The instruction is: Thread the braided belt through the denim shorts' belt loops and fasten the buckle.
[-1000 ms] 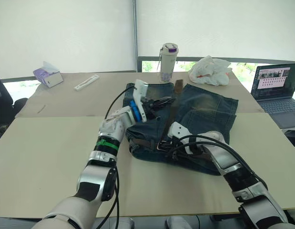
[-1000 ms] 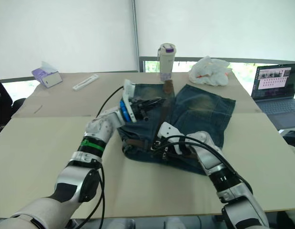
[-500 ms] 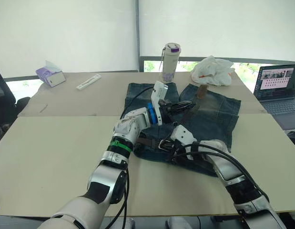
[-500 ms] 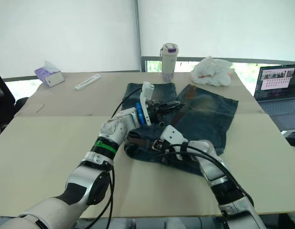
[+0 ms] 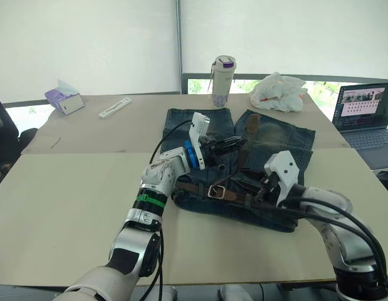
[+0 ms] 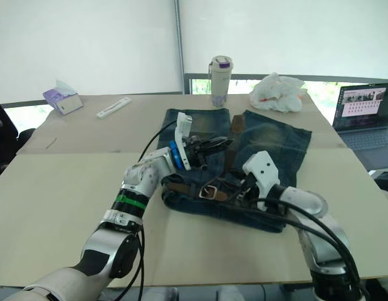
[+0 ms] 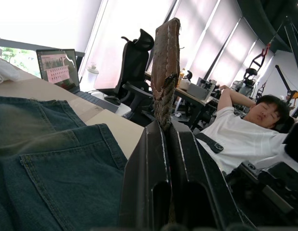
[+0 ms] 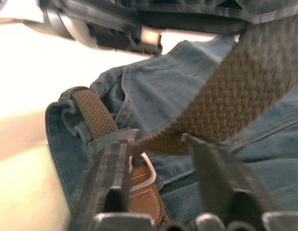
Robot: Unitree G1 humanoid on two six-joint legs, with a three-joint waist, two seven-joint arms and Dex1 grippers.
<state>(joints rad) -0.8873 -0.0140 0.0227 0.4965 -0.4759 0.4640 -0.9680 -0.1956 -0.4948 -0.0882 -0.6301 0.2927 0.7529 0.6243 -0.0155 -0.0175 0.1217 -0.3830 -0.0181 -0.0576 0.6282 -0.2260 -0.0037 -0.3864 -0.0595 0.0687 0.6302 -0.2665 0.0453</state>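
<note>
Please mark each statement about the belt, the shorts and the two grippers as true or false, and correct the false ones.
1. The left gripper is shut on the belt. True.
2. The buckle lies on the shorts, near the waistband. True.
3. The right gripper is clamped shut on the buckle. False: its fingers are open, with the belt strap running between them.
4. The shorts hang over the table's edge. False: they lie flat on the table.
5. A laptop stands open on the robot's right. True.
</note>
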